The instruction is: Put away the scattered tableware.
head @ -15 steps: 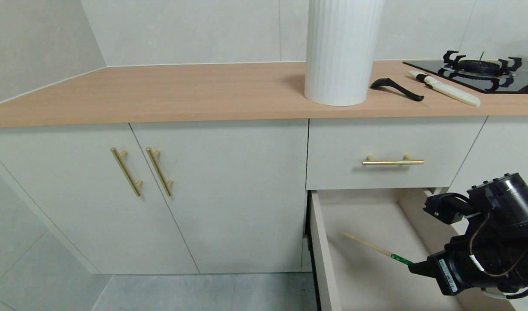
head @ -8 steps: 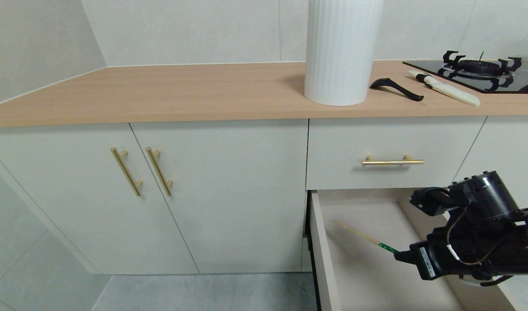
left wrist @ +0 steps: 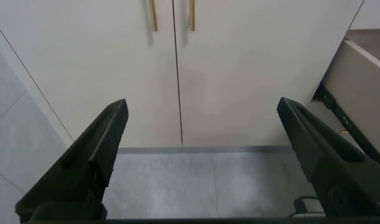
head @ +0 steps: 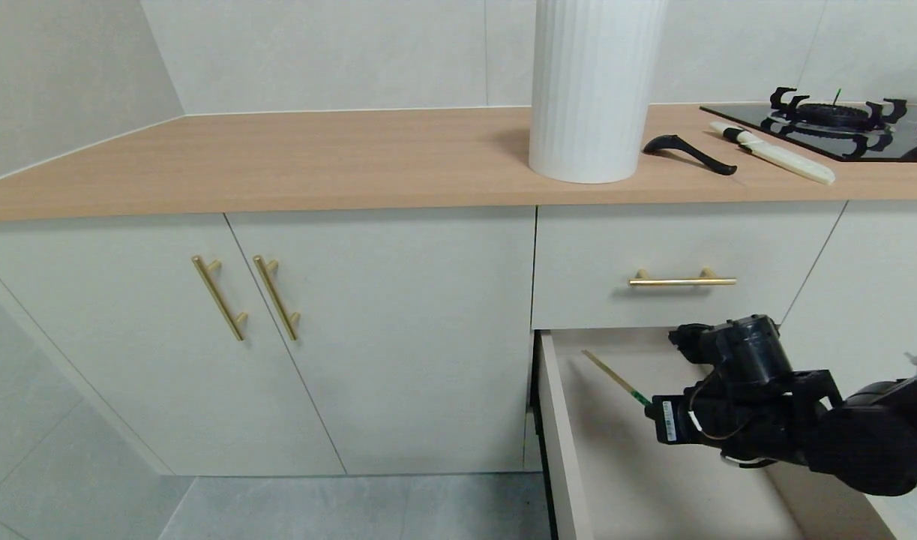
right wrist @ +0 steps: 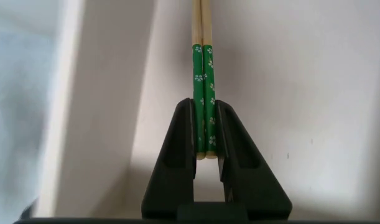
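A pair of wooden chopsticks (head: pixel 615 377) with green patterned ends sticks out to the left from my right gripper (head: pixel 651 405), over the open lower drawer (head: pixel 561 427). In the right wrist view the right gripper (right wrist: pixel 206 149) is shut on the chopsticks (right wrist: pixel 203 93), pinching their green ends side by side above the drawer's pale floor. My left gripper (left wrist: pixel 202 162) hangs open with nothing in it, low in front of the cabinet doors (left wrist: pixel 177 68). On the counter lie a white knife (head: pixel 774 153) and a black curved utensil (head: pixel 688 154).
A tall white ribbed container (head: pixel 591 90) stands on the wooden counter (head: pixel 278 165). A black gas hob (head: pixel 840 124) sits at the far right. The upper drawer (head: pixel 679 262) above the open one is closed. Grey tiled floor lies left of the drawer.
My right arm has moved left and farther into the open drawer, carrying the chopsticks with it. The chopstick tips now point closer to the drawer's back left corner.
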Controlling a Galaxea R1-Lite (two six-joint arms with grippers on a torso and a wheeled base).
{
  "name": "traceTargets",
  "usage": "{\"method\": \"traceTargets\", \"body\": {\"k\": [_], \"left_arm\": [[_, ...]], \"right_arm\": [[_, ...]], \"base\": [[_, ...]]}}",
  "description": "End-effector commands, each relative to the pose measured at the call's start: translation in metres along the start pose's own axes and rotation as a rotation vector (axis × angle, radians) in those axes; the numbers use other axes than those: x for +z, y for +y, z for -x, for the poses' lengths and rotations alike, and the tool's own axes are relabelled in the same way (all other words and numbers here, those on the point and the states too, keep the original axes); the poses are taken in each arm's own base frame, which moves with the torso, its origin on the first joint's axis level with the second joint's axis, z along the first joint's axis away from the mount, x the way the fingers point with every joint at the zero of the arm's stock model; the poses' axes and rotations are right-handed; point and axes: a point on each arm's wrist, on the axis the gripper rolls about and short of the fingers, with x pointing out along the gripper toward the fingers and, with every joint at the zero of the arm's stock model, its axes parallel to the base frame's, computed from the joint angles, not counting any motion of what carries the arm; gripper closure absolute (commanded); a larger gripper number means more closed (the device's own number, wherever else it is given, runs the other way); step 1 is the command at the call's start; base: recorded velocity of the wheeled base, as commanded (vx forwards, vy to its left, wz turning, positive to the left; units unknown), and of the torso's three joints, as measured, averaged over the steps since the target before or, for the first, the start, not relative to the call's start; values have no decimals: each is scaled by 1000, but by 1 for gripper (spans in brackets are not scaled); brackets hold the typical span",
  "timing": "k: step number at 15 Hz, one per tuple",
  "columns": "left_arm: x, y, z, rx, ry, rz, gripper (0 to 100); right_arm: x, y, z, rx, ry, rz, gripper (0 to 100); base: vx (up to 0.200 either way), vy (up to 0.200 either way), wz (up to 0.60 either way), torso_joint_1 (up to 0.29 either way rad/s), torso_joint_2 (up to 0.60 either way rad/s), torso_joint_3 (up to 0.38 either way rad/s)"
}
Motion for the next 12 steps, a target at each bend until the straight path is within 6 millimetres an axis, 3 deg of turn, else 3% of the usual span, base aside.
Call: {"method": "traceTargets", "body": {"k": [1,4,9,12], "left_arm": [[0,0,0,0,0,0,0],[0,0,0,0,0,0,0],[0,0,0,0,0,0,0],[0,0,0,0,0,0,0]], "right_arm": [[-23,3,-39,-36,41,-12,100],[-34,6,-58,-48,32,-15,100],[-41,7,-67,-54,39,-9,100],[-62,11,-78,-57,112,19,100]], "base": [[0,0,0,0,0,0],[0,0,0,0,0,0],[0,0,0,0,0,0],[0,0,0,0,0,0]]}}
